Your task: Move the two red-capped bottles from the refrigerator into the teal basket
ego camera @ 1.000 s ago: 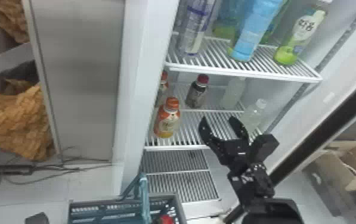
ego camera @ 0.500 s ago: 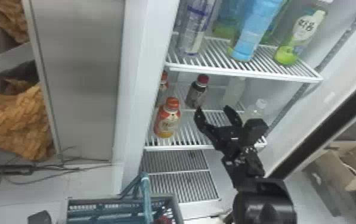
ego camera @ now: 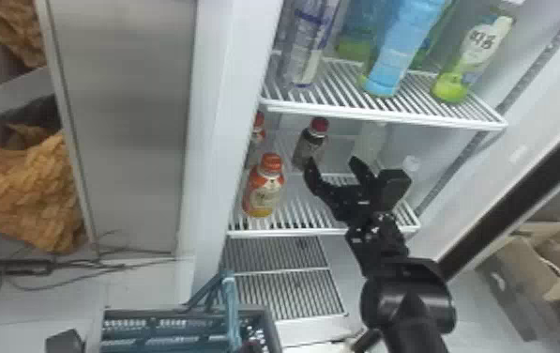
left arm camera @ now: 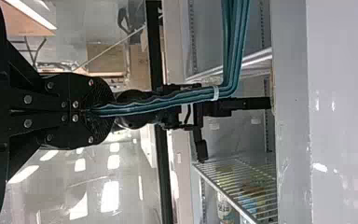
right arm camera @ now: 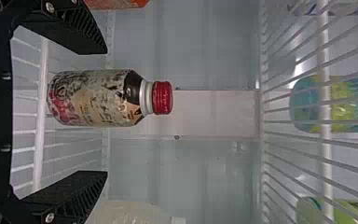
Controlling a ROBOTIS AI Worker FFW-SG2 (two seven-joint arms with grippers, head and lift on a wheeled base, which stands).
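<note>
- Head view: my right gripper [ego camera: 332, 164] was spread wide inside the refrigerator [ego camera: 224, 141]; the dark red-capped bottle [ego camera: 310, 148] stood on the lower shelf [ego camera: 292, 232], near the tip of one finger; an orange-capped bottle [ego camera: 264, 192] stood closer to the front, off to the left, and wasn't one I wanted.
- Head view, lower down: the teal basket [ego camera: 270, 328] waited below, in front of the cold shelves; a small speckled thing [ego camera: 255, 334] lay in it, cut off by the edge, so I could only guess it was my first bottle.
- Left wrist view: my left gripper [left arm camera: 105, 111] was closed tight on the basket by its handle [left arm camera: 235, 60]; its job was to keep the basket steady.
- Right wrist view: my two fingers were far apart with nothing pinched; the bottle stood upright ahead, one finger to each side and a gap by both; I was at the reaching step, likely for the second bottle; next I had to go straight in a bit, get both pads round its middle, and squeeze; if I went in crooked, I might knock it over; after that came the lift out and down to the basket.
</note>
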